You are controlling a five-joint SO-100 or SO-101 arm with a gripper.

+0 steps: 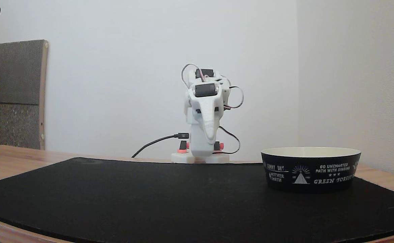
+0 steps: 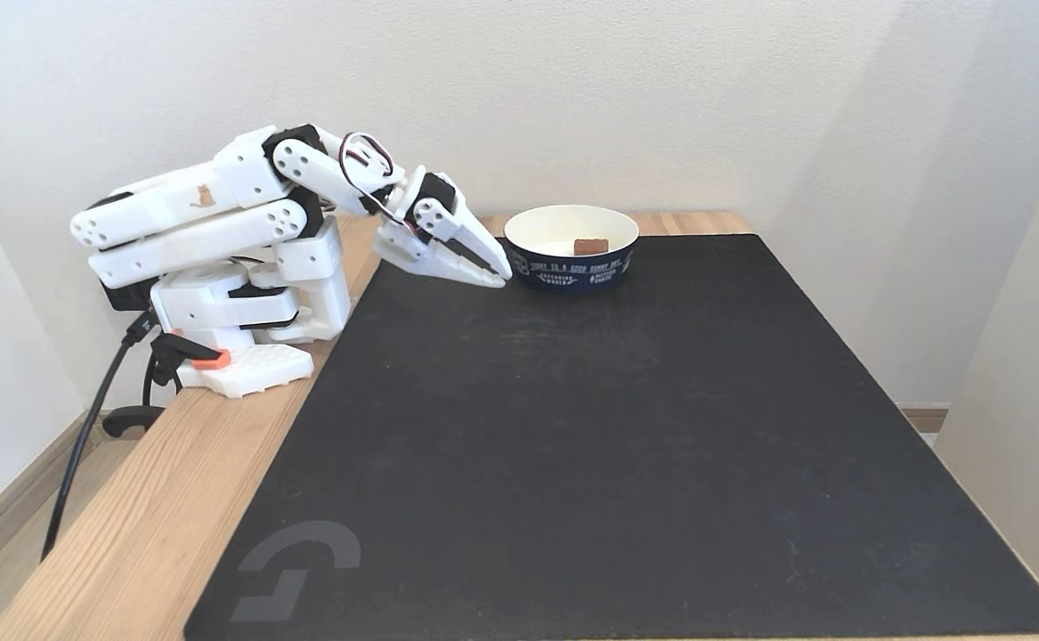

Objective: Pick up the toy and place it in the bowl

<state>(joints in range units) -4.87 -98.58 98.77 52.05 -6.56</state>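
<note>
So we've got the toy (image 2: 590,245) sitting inside the bowl (image 2: 572,269) w/ its bumpy top up, on the cream floor a bit right of center in a fixed view from above. Bowl's at the far edge of the black mat (image 2: 626,445), black outside w/ white print + the tent emblem, which we can read better in a fixed view from table level (image 1: 311,169), where it sits on the right side of the mat (image 1: 183,199).

Arm's folded back on itself over its base at the left, on the wooden table (image 2: 145,499). Gripper (image 2: 499,273) points down-right, tip looks close to the bowl's left wall from above but is well clear of it. Fingers look pretty much pressed together, nothing between them. From table level we see the gripper (image 1: 210,137) nose-on, hanging down in front of the base, pretty far behind the bowl and to its left
</note>
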